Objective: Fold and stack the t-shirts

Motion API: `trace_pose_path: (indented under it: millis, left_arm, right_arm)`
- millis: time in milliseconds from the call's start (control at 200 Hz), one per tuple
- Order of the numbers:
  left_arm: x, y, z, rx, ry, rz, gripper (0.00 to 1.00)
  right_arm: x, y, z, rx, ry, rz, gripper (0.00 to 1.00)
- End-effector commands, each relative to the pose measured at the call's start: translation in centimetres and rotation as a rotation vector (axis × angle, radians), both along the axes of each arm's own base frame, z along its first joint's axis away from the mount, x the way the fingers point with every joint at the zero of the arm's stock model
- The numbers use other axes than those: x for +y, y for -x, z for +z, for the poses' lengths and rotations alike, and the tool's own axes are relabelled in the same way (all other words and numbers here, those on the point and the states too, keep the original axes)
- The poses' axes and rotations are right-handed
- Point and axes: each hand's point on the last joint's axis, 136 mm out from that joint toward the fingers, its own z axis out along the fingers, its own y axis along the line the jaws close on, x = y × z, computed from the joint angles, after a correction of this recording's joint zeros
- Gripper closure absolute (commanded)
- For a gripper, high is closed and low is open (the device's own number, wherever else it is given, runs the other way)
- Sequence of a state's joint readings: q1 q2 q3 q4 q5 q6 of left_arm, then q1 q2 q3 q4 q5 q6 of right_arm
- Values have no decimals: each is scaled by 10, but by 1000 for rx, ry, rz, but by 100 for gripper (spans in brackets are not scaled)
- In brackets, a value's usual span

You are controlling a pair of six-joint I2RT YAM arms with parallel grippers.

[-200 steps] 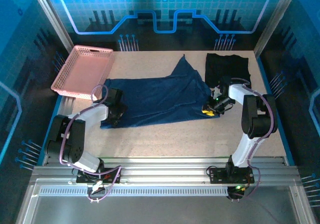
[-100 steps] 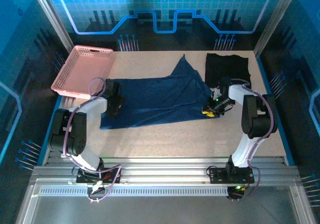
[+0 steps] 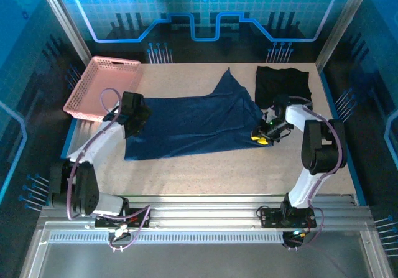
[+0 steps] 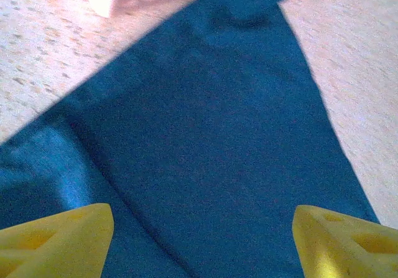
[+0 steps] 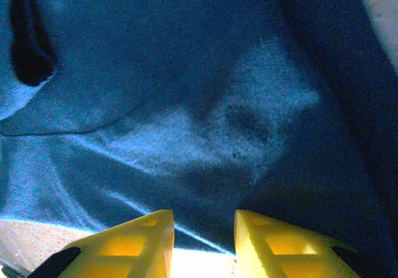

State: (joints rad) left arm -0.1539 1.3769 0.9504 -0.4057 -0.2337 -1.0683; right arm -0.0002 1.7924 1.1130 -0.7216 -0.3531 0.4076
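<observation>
T-shirts, two, both on the bench (image 3: 205, 178). Item one, navy shirt (image 3: 193, 125): lies opened out across the middle, long side running left to right, one pointed flap reaching toward the far edge; not yet folded, and judged the piece now being worked. Item two, black shirt (image 3: 283, 82): a folded square at the far right corner, just beside the navy shirt's right end, probably set there as the base of the stack. Left pincer (image 4: 202, 228): spread wide, both yellow fingers (image 4: 62, 234) well apart, hanging over the navy shirt's left end with nothing between them; judged to be placed there to take hold of that end for a fold. Right pincer (image 5: 204, 225): low over the navy shirt's near right edge, fingers close together with a narrow gap; whether any cloth is nipped there cannot be told. With one pincer at each end, the cloth can be kept flat or lifted evenly, which seems to be the reason for the placing. Pink basket (image 3: 81, 91): at the far left corner, its near corner beside the navy shirt; no cloth seen inside it.
</observation>
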Motion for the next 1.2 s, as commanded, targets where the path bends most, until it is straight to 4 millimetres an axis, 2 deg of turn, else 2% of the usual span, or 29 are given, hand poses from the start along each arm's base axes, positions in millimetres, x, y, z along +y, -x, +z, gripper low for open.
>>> trace_pose_path:
  millis: [0,50,125,190,250,395,545,635,810,870,905,935,1025,1105,1125,1196]
  left_arm:
    - [-34,28,-4,37,47,-122,25]
    - [-48,37,-9,33,73,-154,29]
    - [-67,49,-27,71,97,-200,40]
    - [-72,57,-46,107,100,-201,53]
    - [-72,61,-63,126,113,-187,60]
    - [-46,80,-100,231,16,-114,68]
    - [-23,107,-120,333,-58,-58,69]
    - [-16,123,-131,385,-66,-45,69]
    - [-24,139,-131,414,-96,-103,68]
    - [-29,145,-128,419,-98,-120,68]
    - [-31,150,-128,429,-103,-122,68]
    - [-33,154,-127,432,-106,-123,68]
    - [-36,166,-125,434,-110,-118,66]
    - [-35,169,-120,416,-119,-109,60]
    - [-35,168,-117,407,-116,-108,59]
    - [-39,161,-104,356,-96,-109,51]
  right_arm:
    - [7,-2,18,-22,-19,-11,68]
    - [10,-5,15,-16,-14,-14,69]
    - [13,-11,4,-1,-5,-25,73]
    - [13,-13,-8,25,15,-49,77]
    - [11,-12,-18,55,42,-72,77]
    - [-8,5,-30,110,180,-96,81]
    - [-27,25,-31,150,308,-69,80]
    - [-32,38,-33,174,326,-72,81]
    - [-42,78,-35,224,343,-121,82]
    - [-47,88,-35,230,349,-139,82]
    - [-51,87,-32,218,348,-151,82]
    - [-53,97,-36,237,348,-157,82]
    - [-57,92,-31,221,331,-184,81]
    - [-57,87,-22,195,312,-197,79]
    - [-56,76,-14,160,302,-202,78]
    - [-49,68,3,121,265,-209,74]
